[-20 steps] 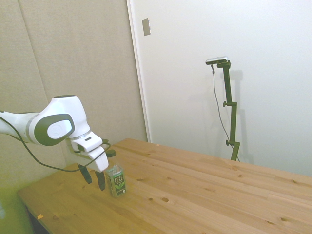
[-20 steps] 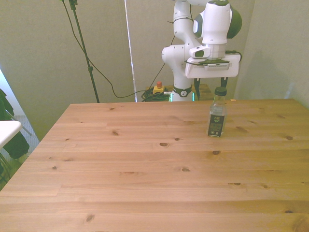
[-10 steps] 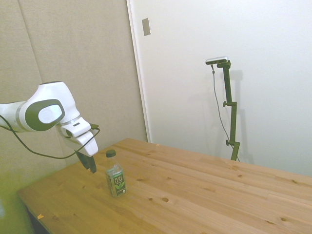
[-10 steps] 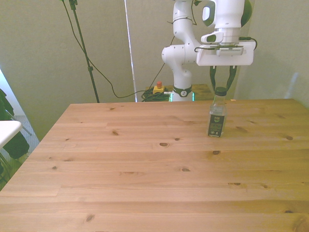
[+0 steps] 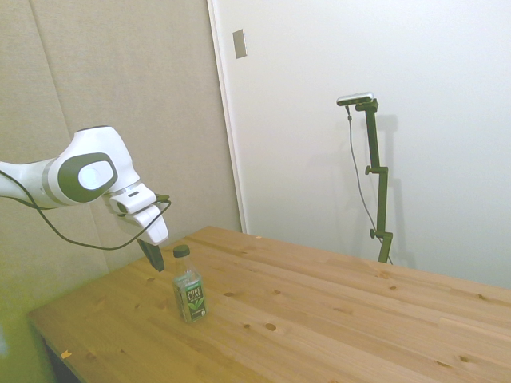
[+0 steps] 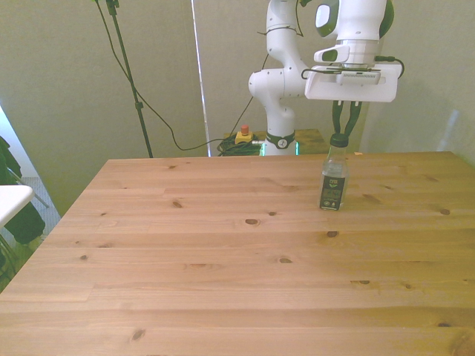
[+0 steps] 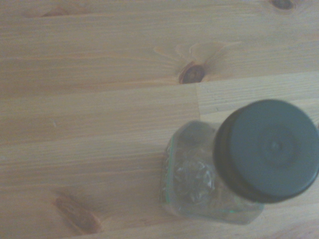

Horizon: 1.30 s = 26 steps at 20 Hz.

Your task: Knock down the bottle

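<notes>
Nearest the front camera, a broad stretch of the wooden table (image 6: 223, 282) is seen, made of pale pine planks with dark knots and a matte, lightly grained surface. Further back, toward the front view's right and near the table's far edge, the bottle (image 6: 333, 178) is found standing upright; in the side view it (image 5: 188, 286) stands toward the table's left side. It is a small clear plastic bottle with squarish shoulders, a dark label with light lettering around its body, and a round dark screw cap (image 7: 266, 149) with a smooth matte top. It is judged to be light and fairly stiff, with a narrow base for its height, so that it should tip readily; little or no liquid can be made out, though this cannot be settled. No grasp is called for: a sideways push applied high, at the cap or neck, is judged the surest way to topple it, whereas a low push may merely slide it across the smooth wood. Once down, it may roll. Just behind the bottle, the gripper (image 6: 345, 122) is held at cap height, its two dark fingers drawn close together with only a narrow gap between them, and nothing is held. In the side view the gripper (image 5: 154, 257) hangs beside the cap, apart from it. Behind stands the white arm's base.
</notes>
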Each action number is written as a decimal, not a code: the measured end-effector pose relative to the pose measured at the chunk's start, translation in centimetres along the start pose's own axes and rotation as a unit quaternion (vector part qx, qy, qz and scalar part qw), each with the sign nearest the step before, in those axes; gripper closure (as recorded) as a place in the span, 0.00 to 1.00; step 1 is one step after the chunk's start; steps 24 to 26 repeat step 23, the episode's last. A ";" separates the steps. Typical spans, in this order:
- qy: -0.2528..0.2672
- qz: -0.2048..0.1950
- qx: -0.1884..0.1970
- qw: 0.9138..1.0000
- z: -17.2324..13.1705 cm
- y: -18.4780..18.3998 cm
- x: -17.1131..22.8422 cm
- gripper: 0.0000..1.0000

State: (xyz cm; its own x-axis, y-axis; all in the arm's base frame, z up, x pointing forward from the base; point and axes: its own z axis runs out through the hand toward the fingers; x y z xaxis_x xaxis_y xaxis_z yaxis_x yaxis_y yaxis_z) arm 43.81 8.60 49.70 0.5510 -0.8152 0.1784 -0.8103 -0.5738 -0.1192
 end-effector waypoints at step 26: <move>0.038 0.088 0.008 0.995 4.9 -7.4 14.0 1.00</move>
